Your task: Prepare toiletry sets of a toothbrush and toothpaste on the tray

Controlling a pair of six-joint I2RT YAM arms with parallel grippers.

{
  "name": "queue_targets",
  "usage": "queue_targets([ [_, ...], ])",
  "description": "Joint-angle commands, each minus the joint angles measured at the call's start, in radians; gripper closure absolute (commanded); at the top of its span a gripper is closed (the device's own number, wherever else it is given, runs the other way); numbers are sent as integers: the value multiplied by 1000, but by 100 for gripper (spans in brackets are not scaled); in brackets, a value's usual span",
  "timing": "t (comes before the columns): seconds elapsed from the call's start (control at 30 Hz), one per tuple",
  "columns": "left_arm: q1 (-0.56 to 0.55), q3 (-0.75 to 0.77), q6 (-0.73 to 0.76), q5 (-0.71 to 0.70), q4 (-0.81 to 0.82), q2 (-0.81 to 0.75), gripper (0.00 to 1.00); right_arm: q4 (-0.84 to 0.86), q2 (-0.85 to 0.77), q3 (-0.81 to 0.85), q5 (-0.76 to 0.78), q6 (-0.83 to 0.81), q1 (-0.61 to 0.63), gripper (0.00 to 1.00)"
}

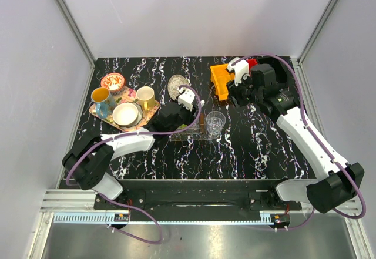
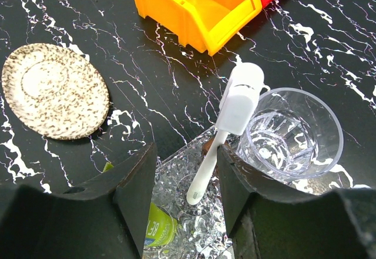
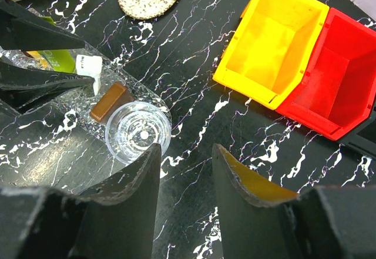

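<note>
The clear rectangular tray [image 2: 191, 180] lies under my left gripper [image 2: 185, 165], also showing in the top view [image 1: 197, 134]. The white toothbrush [image 2: 226, 124] lies slanted between the open jaws, close to the right finger, its handle end on the tray and its head raised beside the glass. The lime green toothpaste tube [image 2: 157, 226] lies on the tray below the left finger. The orange-brown tube [image 3: 108, 101] lies on the tray next to the toothbrush head [image 3: 89, 66]. My right gripper [image 3: 185, 153] is open and empty above bare table, right of the glass.
A clear drinking glass [image 2: 291, 133] stands at the tray's right end. A yellow bin [image 3: 273, 41] and a red bin [image 3: 335, 77] sit at the back right. A round speckled dish [image 2: 53, 91] and a colourful square tray with cups [image 1: 120, 103] are at the back left.
</note>
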Motion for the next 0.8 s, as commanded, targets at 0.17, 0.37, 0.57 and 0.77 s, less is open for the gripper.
queue_targets([
  [0.17, -4, 28, 15, 17, 24, -29, 50, 27, -14, 9, -10, -6, -10, 54],
  [0.37, -4, 28, 17, 32, 16, -55, 49, 24, -10, 14, -10, -8, -10, 54],
  [0.57, -6, 22, 21, 43, -1, -81, 48, 26, -5, 14, -10, -8, -8, 54],
  [0.77, -6, 16, 26, 57, -16, -117, 46, 26, -2, 15, -9, -8, -10, 54],
])
